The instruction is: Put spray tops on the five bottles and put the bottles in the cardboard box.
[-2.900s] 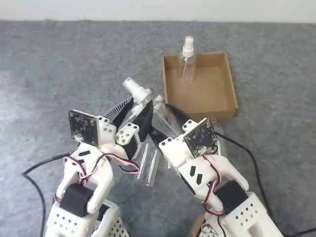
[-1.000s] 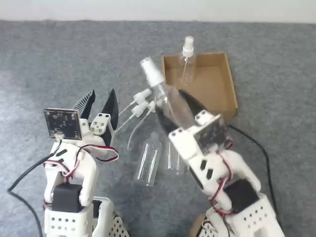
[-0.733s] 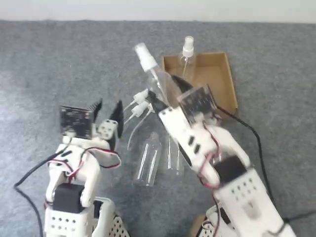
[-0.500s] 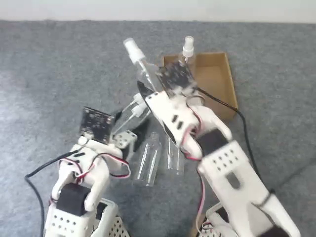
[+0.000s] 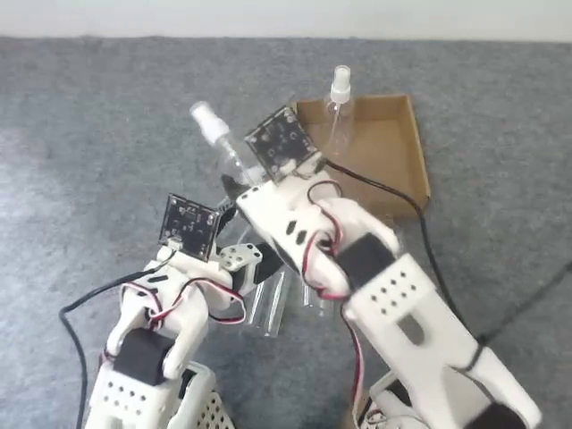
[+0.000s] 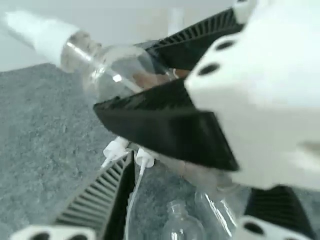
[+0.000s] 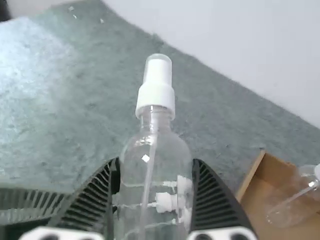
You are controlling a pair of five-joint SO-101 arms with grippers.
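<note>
**Grey carpet below, capped bottle clamped in my right gripper**

Grey carpet (image 5: 107, 134) covers the whole work surface and runs to a pale wall (image 5: 268, 18) at the far edge. My right gripper (image 7: 155, 167) is closed on the clear bottle (image 5: 229, 157), one ribbed finger on each side of its body. The bottle is raised off the carpet. Its long axis runs on from the gripper, with the spray top (image 5: 205, 117) leading, pointing far and left, away from the cardboard box (image 5: 398, 183). My right arm is stretched forward from the near right and crosses over my left arm, which sits folded low at the near left. My left gripper (image 6: 195, 200) has its fingers apart and holds nothing; it hangs under the held bottle. Two loose spray tops (image 6: 116, 149) lie on the carpet just past its ribbed finger. Uncapped bottles (image 5: 268, 302) lie between the arm bases. The box sits to the right of the held bottle, open side up, with another capped bottle (image 5: 337, 116) at its far left corner. Bare carpet spreads wide to the left and far side.
</note>
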